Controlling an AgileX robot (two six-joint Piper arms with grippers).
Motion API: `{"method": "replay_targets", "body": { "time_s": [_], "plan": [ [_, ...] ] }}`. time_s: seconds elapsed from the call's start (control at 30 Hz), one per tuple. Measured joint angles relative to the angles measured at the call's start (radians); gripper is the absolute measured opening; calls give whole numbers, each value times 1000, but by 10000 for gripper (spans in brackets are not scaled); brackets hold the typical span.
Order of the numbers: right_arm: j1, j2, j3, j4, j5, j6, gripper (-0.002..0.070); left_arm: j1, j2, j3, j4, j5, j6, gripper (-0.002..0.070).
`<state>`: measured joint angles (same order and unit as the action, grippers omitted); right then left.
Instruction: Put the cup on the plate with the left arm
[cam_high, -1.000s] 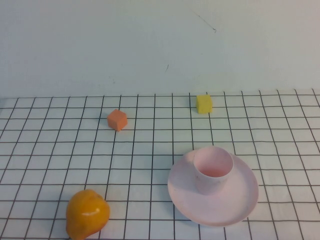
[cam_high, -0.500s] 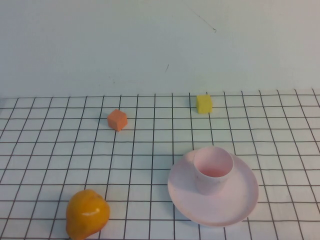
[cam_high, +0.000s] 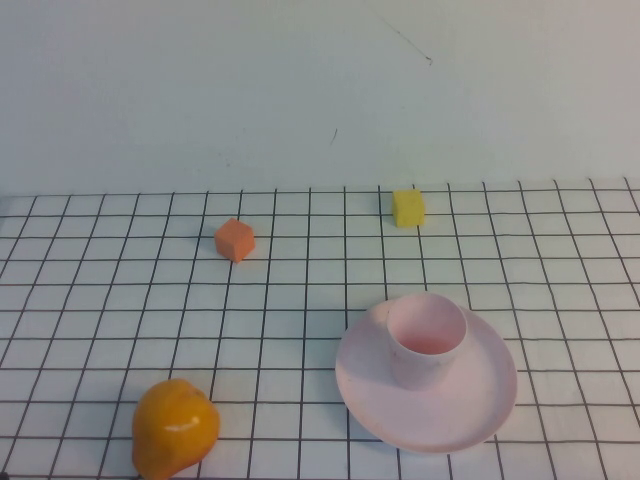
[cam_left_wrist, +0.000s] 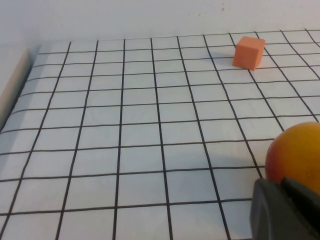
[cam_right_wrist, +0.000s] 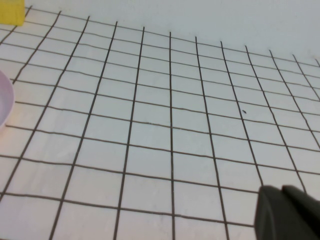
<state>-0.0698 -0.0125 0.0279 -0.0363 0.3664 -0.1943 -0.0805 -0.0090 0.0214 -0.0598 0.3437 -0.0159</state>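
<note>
Standing upright inside the plate (cam_high: 480, 410), the cup (cam_high: 427, 340) appears delivered. The left gripper (cam_left_wrist: 286, 210) hovers beside the orange fruit (cam_left_wrist: 295, 155); the right gripper (cam_right_wrist: 289, 214) hangs over bare grid. Neither gripper's fingers are spread.

The cup (cam_high: 427, 338), a small pale pink handleless tumbler with a slight taper and a matte surface, stands upright and empty on the plate (cam_high: 470, 410), its open mouth facing up and its base set a little toward the far-left part of the plate's surface. The plate is round, shallow and the same pale pink, with a low raised rim, clearly wider than the cup, and it lies flat on the gridded tabletop in the near right part of the high view. Neither the left gripper (cam_left_wrist: 286, 210) nor the right gripper (cam_right_wrist: 287, 212) touches them.
</note>
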Motion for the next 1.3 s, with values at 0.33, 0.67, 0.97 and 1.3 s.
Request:
{"method": "replay_targets", "body": {
  "time_s": [0.33, 0.67, 0.97, 1.3],
  "plan": [
    [0, 0, 0, 0, 0, 0, -2, 67, 0, 0, -5, 0, -26, -1],
    [0, 0, 0, 0, 0, 0, -2, 61, 0, 0, -5, -1, -30, -1],
    [0, 0, 0, 0, 0, 0, -2, 58, 0, 0, 3, -1, -69, -1],
    [0, 0, 0, 0, 0, 0, -2, 56, 0, 0, 44, -2, -73, -1]
  ]
}}
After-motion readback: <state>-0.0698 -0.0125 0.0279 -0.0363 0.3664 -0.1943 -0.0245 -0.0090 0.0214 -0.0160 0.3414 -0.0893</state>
